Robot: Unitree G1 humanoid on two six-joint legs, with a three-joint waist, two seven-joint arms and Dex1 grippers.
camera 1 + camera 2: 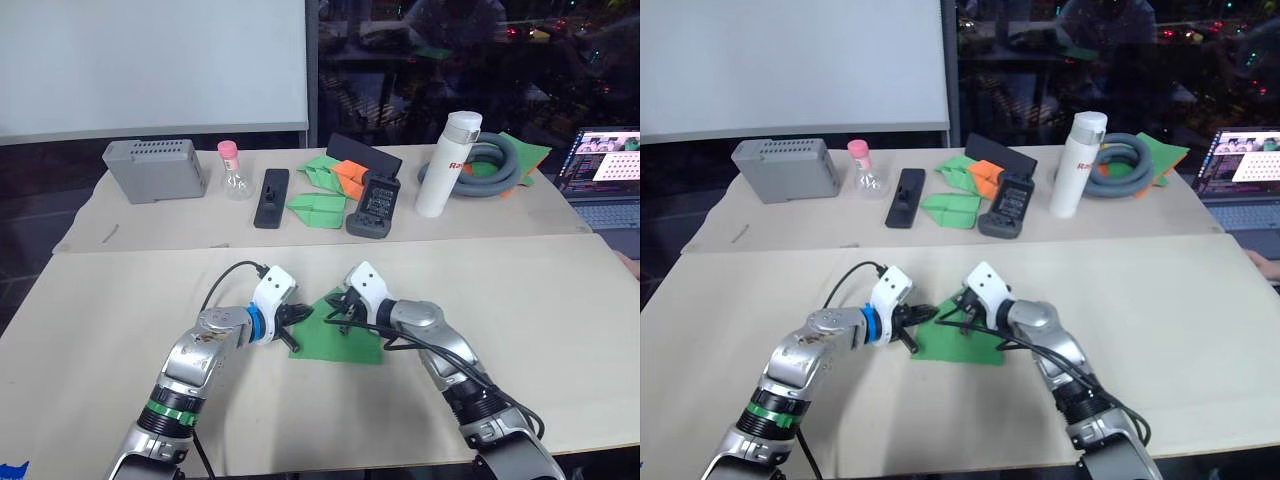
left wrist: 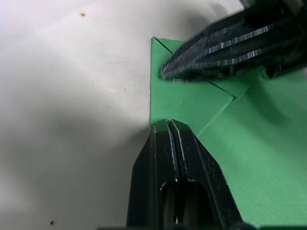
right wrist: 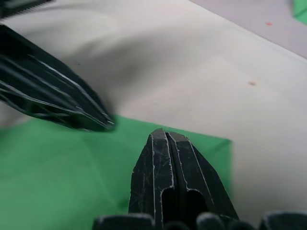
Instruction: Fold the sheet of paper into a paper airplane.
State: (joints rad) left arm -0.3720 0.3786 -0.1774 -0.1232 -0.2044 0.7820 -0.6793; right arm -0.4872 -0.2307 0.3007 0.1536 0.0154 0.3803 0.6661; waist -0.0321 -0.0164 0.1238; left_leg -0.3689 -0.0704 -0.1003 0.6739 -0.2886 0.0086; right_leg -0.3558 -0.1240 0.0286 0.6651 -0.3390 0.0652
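A bright green sheet of paper (image 1: 345, 338) lies flat on the beige table (image 1: 560, 330), one corner folded over, its peak pointing away from the robot. Both arms reach inward, elbows bent. The left gripper (image 2: 168, 123) is closed, tips pressing the paper's edge. The right gripper (image 3: 163, 135) is closed too, resting on the paper and holding nothing.

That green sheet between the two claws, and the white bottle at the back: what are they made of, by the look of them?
The green sheet looks like thin matte paper: it lies flat on the table and holds a sharp folded corner with a straight crease, seen in the left wrist view. The white bottle looks like painted metal or hard plastic, smooth and slightly glossy; which one cannot be told.
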